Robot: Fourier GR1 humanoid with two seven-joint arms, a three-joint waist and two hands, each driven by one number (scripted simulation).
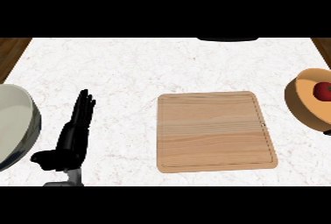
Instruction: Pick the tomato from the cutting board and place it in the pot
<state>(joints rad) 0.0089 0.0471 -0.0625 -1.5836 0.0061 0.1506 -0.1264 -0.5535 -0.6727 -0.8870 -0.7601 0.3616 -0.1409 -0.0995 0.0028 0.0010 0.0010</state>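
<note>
Left hand (72, 135) fingers are straight and together, pointing up-frame, thumb out to the side, holding nothing; it sits low on the left of the counter (129, 70), resting, between the board (213, 131) and a pale rimmed dish (19, 127) cut by the left edge. Right hand isn't in view at all, so nothing to say on its fingers. Outward from there: the board lies mid-counter, bare wood, nothing on it. The tomato (322, 90) is already off the board and shows at the far right edge, sitting inside the pot (304, 103), an orange-tan round vessel partly cropped by the frame. Only part of the tomato is visible, so can't confirm it's fully settled on the pot floor vs leaning on the wall, but it's inside the rim. Dark object at the top edge, can't tell what it is. My read: pick and place are done, and we're in the release/retreat tail end of the task. Next move probably calls for little: get the right hand back clear of the pot without clipping the rim, keep the left parked where it is.
</note>
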